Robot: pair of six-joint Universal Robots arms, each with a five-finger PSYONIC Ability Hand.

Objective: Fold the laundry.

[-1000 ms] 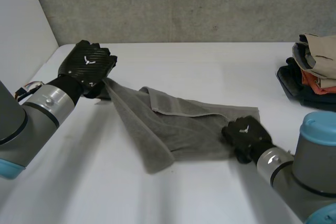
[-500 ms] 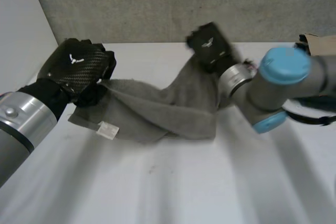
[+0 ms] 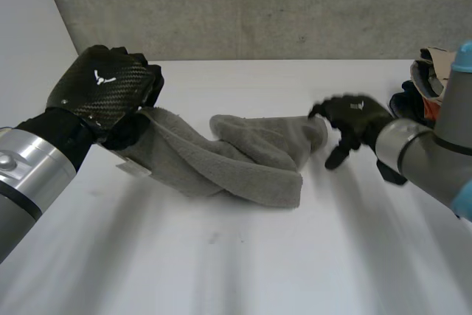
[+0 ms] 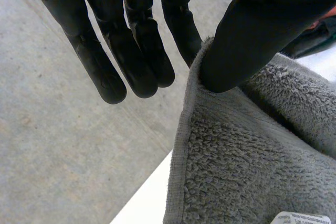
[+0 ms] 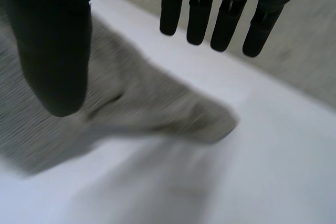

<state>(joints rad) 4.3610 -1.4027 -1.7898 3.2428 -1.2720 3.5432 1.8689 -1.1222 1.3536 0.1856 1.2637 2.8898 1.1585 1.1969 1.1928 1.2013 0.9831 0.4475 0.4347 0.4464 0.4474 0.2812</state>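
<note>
The table [image 3: 243, 271] is bearing a grey towel [image 3: 251, 160], lying bunched across its middle; a clothes pile [image 3: 442, 82] is sitting at its right edge; the left hand [image 3: 99, 90] is pinching the towel's raised left end under its thumb; the right hand [image 3: 354, 116] is hovering released, fingers spread, just beside the other end.

A white bench [image 3: 243, 256] takes up the lower and middle frame in the head view. Behind it, a grey concrete wall [image 3: 258, 5] runs along the top. A plain white panel [image 3: 29, 42] stands at upper left. At the right edge, a clothes pile [image 3: 430, 68] of beige, orange and dark pieces sits on the bench.
</note>
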